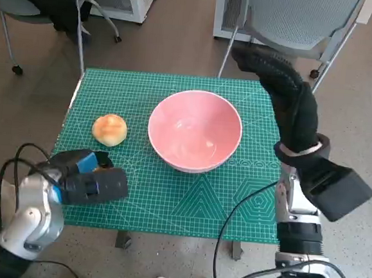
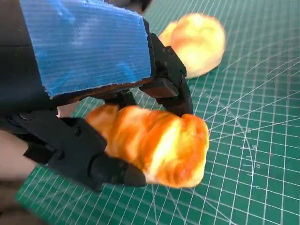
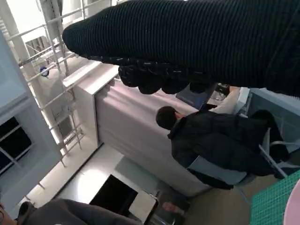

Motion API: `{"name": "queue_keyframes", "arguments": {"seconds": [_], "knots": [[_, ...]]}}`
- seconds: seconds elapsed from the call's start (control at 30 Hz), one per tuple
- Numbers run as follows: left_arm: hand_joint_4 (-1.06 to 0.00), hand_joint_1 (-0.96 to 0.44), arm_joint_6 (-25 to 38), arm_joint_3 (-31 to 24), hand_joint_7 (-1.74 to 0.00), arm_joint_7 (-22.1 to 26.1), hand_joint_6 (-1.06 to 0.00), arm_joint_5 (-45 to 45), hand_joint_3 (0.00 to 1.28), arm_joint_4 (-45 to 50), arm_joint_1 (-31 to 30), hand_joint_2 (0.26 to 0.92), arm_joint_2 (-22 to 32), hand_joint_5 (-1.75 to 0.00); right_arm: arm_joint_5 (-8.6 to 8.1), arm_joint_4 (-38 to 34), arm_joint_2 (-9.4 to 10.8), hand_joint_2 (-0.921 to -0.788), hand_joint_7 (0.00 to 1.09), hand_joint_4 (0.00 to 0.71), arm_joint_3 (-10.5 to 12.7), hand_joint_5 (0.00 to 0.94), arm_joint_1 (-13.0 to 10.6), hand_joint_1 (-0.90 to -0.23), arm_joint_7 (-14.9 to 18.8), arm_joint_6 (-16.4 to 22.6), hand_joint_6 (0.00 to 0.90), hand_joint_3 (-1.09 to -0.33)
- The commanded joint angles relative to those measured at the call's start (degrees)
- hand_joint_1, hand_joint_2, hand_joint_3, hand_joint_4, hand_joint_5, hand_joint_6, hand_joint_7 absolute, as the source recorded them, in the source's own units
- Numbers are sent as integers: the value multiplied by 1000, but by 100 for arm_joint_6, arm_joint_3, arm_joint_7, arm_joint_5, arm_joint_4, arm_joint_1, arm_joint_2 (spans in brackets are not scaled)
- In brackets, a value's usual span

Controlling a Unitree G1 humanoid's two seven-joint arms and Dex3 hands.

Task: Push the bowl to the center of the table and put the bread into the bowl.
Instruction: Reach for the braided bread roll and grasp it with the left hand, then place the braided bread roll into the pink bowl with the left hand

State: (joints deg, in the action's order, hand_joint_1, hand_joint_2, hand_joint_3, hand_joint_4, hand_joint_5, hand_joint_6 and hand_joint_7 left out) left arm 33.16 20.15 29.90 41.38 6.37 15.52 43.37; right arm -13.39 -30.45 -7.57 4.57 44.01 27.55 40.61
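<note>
The pink bowl (image 1: 195, 130) stands empty near the middle of the green mat (image 1: 168, 202). A round bread roll (image 1: 109, 130) lies on the mat to its left. My left hand (image 1: 92, 180) is low at the mat's front left; in the left wrist view its black fingers (image 2: 112, 171) grip a second, golden piece of bread (image 2: 159, 145), with the round roll (image 2: 197, 42) lying beyond it. My gloved right hand (image 1: 286, 95) is raised by the bowl's right side, fingers stretched out and holding nothing.
A grey chair (image 1: 292, 18) stands behind the table's far right, another chair (image 1: 48, 6) at the far left. The mat covers the small table, with floor all round. A seated person (image 3: 215, 145) in black shows in the right wrist view.
</note>
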Motion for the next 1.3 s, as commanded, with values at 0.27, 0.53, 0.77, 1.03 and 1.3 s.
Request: {"name": "queue_keyframes", "arguments": {"seconds": [0.27,0.53,0.77,1.03,1.3], "knots": [[-714,3,-110,-176,-1085,338,-660,-72,592,135,-97,623,-16,-1368,-85,-25,-32,-921,448,130,4,0,-132,-674,111,-83,-1,-801],[-714,2,-124,-224,-1062,456,-661,-22,505,287,-113,672,31,-1341,-106,-35,-36,-921,447,130,13,0,-127,-675,147,-86,-1,-801],[-713,2,-103,-307,-1058,543,-662,5,484,459,-122,684,41,-1334,-131,-40,-31,-921,447,130,22,0,-134,-675,180,-94,-1,-802],[-722,2,-42,-426,-1047,700,-668,99,437,830,-49,706,77,-1308,-175,-54,-40,-921,446,130,32,0,-132,-674,209,-100,-1,-804],[-730,2,-156,-801,-983,823,-701,51,325,1409,254,759,90,-1285,-232,-139,-64,-921,445,129,54,0,-82,-670,239,-106,-1,-804]]}}
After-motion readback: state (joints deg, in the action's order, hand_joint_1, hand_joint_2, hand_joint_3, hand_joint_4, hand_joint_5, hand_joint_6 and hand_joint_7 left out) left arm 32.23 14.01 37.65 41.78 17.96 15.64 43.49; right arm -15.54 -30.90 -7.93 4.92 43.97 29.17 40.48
